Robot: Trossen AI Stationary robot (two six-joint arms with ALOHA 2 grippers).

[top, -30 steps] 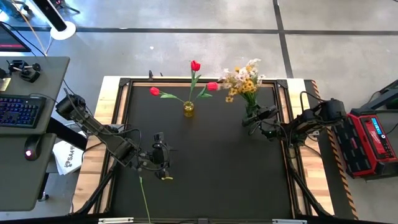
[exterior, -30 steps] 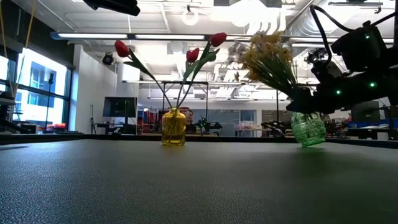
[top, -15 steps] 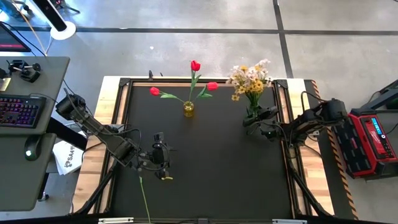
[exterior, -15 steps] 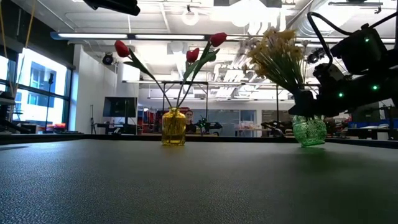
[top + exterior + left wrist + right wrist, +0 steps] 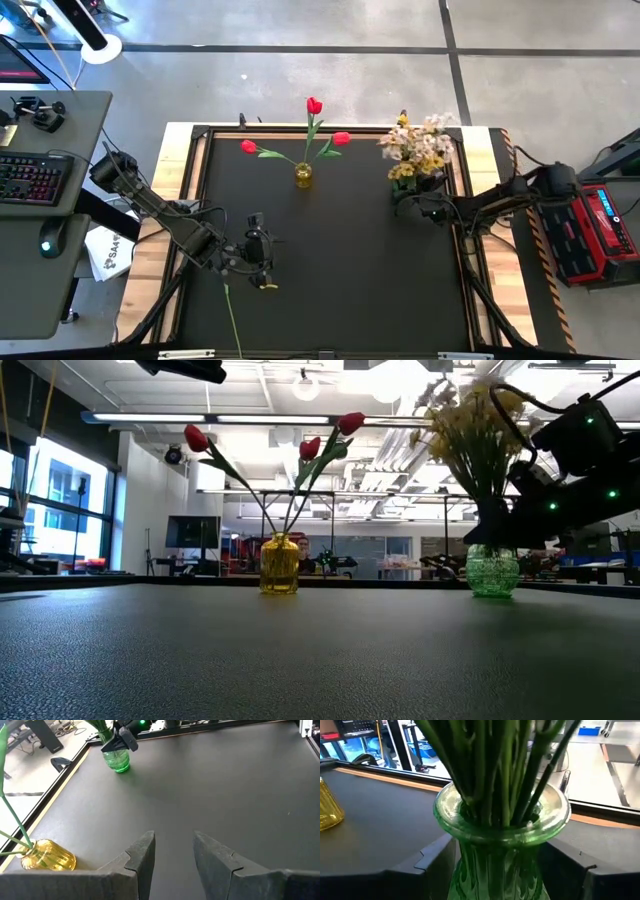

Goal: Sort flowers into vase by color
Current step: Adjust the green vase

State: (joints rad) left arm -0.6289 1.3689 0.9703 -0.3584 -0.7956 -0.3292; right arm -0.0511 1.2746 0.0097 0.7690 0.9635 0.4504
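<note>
I judge the top-heavy yellow-and-white flower bunch (image 5: 419, 147) in the ribbed green glass vase (image 5: 493, 571) tippy; my right gripper (image 5: 412, 201) stands parted around its neck, touching nothing I can confirm. My left gripper (image 5: 172, 851), open, holds nothing.

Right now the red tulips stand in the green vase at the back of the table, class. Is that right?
No. The tulips stand in the yellow vase; the green vase holds the yellow and white sprays. The low view shows it.

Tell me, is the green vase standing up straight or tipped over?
Standing up straight. The green vase sits flat on the table, stems rising from its mouth, between the right gripper fingers.
</note>
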